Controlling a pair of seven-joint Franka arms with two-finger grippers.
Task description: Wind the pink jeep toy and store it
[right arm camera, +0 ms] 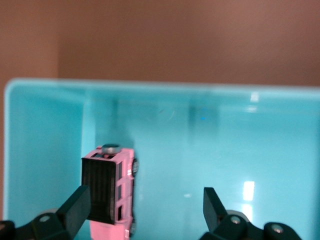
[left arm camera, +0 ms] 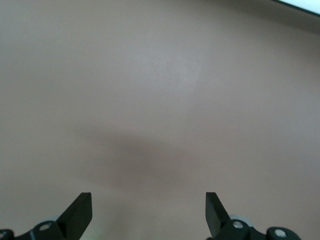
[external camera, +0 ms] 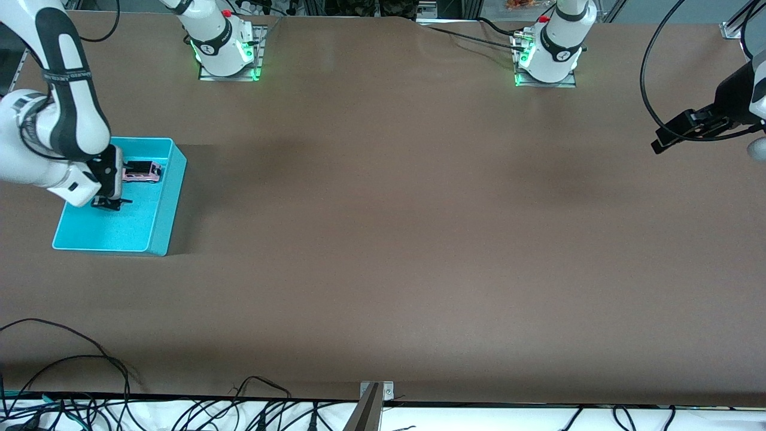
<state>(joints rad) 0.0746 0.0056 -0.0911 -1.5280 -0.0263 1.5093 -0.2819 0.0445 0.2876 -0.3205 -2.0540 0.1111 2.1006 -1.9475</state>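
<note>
The toy car [external camera: 142, 172] lies in the bin [external camera: 164, 197], at one o'clock inside it; right gripper [external camera: 106, 203] spread wide above; left gripper [left arm camera: 149, 215] waits, wide

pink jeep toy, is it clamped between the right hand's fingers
No, the pink jeep toy lies on the floor of the turquoise bin, and the right hand is open over it with one finger beside the toy.

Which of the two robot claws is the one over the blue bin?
The right gripper, open over the turquoise bin beside the pink jeep toy lying inside. The left gripper hangs open over bare table.
</note>
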